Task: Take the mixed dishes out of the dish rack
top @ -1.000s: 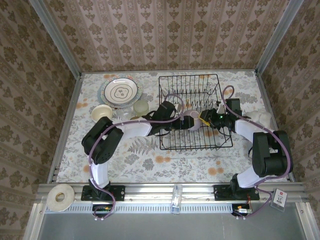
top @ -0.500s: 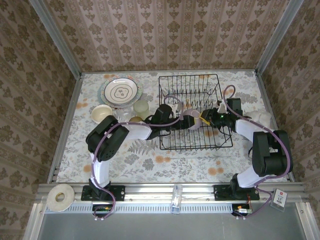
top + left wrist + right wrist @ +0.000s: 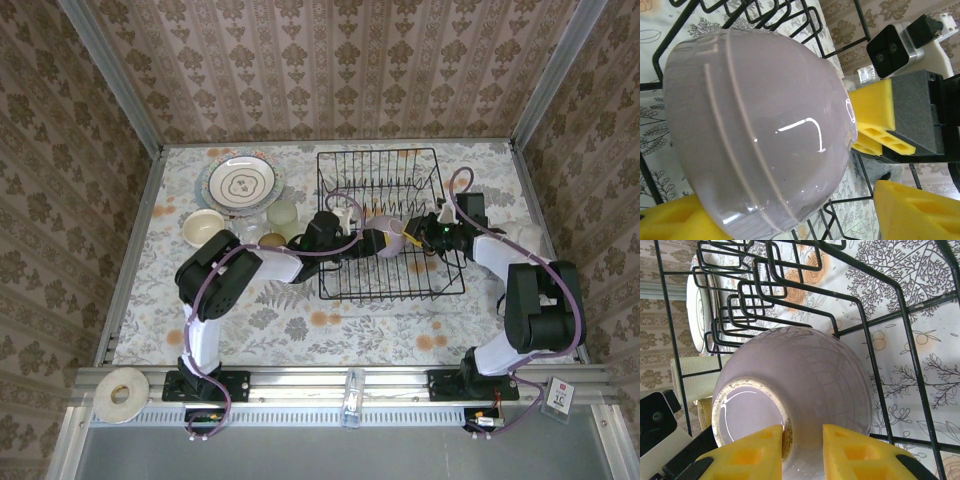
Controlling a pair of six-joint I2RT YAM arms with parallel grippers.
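Note:
The lilac bowl (image 3: 393, 238) lies on its side inside the black wire dish rack (image 3: 322, 200), between my two grippers. My right gripper (image 3: 414, 240) holds it by the base. In the right wrist view its yellow pads (image 3: 747, 452) pinch the foot ring of the bowl (image 3: 805, 375), one inside the ring and one on the outer wall. My left gripper (image 3: 370, 243) is open around the bowl's rim side. In the left wrist view the bowl (image 3: 760, 130) rests against the lower left pad, while the right pad (image 3: 925, 210) stands apart from it.
Left of the rack stand a patterned plate (image 3: 240, 182), a cream bowl (image 3: 205, 225), a pale-green cup (image 3: 283, 213) and an amber cup (image 3: 270, 240). Whitish, lumpy objects lie right of the rack. Rack tines (image 3: 740, 305) rise behind the bowl. Walls enclose the table.
My left gripper has slid right up to the bowl and its jaws have narrowed. The right jaws have closed further on the bowl's foot. The bowl has shifted slightly right.

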